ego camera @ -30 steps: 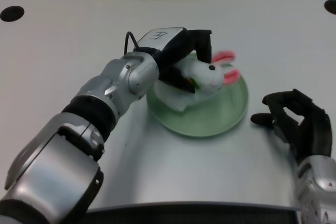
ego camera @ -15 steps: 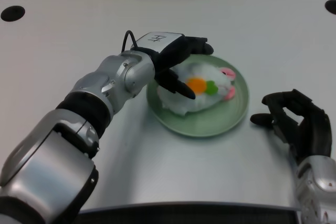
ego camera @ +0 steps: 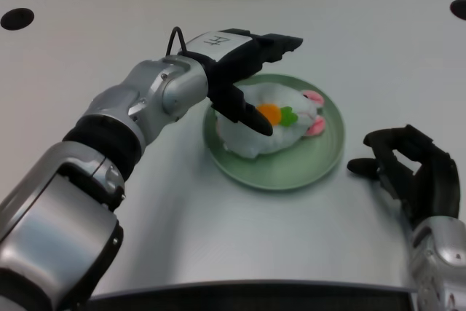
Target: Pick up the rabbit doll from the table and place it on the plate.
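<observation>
We see the rabbit doll (ego camera: 273, 125) lying on its back on the green plate (ego camera: 324, 162), carrot patch up. Our left hand (ego camera: 244, 71) hangs over it, fingers spread, holding nothing. We judge the placing done; only drawing the arm clear remains.
</observation>
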Controlling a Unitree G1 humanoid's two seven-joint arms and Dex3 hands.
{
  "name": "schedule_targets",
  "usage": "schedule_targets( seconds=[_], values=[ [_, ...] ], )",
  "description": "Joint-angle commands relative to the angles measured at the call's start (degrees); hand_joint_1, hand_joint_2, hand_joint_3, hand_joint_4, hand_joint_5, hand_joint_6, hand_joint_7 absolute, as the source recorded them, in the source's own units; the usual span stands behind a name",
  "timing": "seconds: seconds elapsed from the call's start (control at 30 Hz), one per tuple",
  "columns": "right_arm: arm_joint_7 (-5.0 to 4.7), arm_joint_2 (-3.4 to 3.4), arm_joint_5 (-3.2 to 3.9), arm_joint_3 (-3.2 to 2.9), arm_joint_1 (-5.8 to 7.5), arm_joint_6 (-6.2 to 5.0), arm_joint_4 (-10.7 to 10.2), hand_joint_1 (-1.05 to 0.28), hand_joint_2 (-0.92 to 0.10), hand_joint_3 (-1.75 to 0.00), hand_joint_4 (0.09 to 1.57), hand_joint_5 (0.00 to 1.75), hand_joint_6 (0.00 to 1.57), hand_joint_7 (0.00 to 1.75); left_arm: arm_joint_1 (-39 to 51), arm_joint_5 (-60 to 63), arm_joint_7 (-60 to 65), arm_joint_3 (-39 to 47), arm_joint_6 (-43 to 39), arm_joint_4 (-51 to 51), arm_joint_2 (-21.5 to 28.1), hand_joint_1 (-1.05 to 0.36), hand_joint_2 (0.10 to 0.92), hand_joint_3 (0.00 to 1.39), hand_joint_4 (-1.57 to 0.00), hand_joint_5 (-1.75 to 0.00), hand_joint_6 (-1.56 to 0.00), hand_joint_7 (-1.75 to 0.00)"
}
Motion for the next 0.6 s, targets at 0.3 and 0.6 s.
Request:
schedule_targets(
  seconds=[0.3, 0.6],
  values=[
    [0.29, -0.65, 0.12, -0.53, -1.56, -1.46, 3.2, -0.75, -0.92, -0.13, 0.84, 0.89, 0.86, 1.14, 3.5, -5.0, -4.8, 4.9, -1.9, -9.0, 8.0, -1.05, 0.921, 0.14, 0.00, 0.00, -0.03, -0.02],
    [0.41, -0.82, 0.19, -0.91, -1.95, -1.47, 3.6, -0.76, -0.92, -0.12, 0.85, 0.89, 0.86, 1.14, 14.7, -10.5, -9.4, 11.3, 0.3, -22.7, 16.7, -1.00, 0.921, 0.11, -0.07, -0.04, -0.10, -0.04]
  ],
)
